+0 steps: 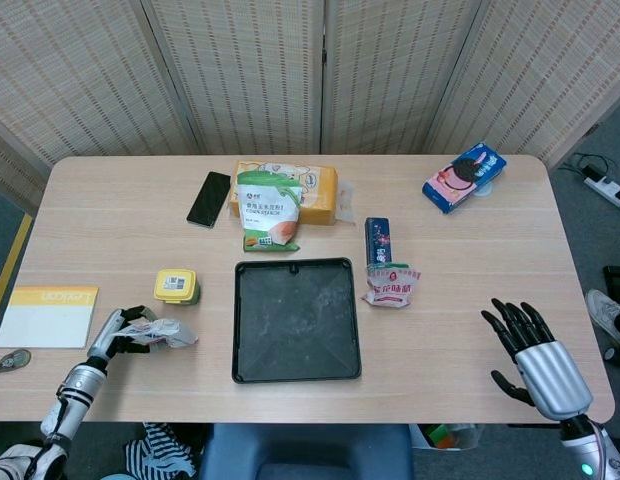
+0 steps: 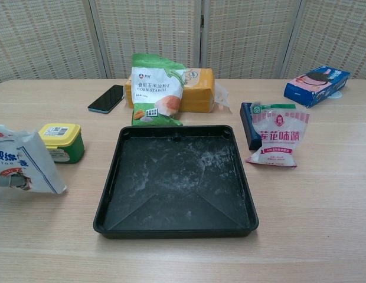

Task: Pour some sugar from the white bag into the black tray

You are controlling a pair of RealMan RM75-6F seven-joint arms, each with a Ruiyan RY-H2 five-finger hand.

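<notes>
The left robot hand (image 1: 118, 332) holds the white bag (image 1: 162, 332) on the counter (image 1: 440, 260) — the right robot hand (image 1: 530, 350) is spread wide, holding nothing.

Each robot hand (image 1: 538, 357) has black fingers and a silver metal back.

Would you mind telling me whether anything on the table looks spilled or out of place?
White powder is smeared across the floor of the black tray. The white bag is roughly upright in the left hand.
</notes>
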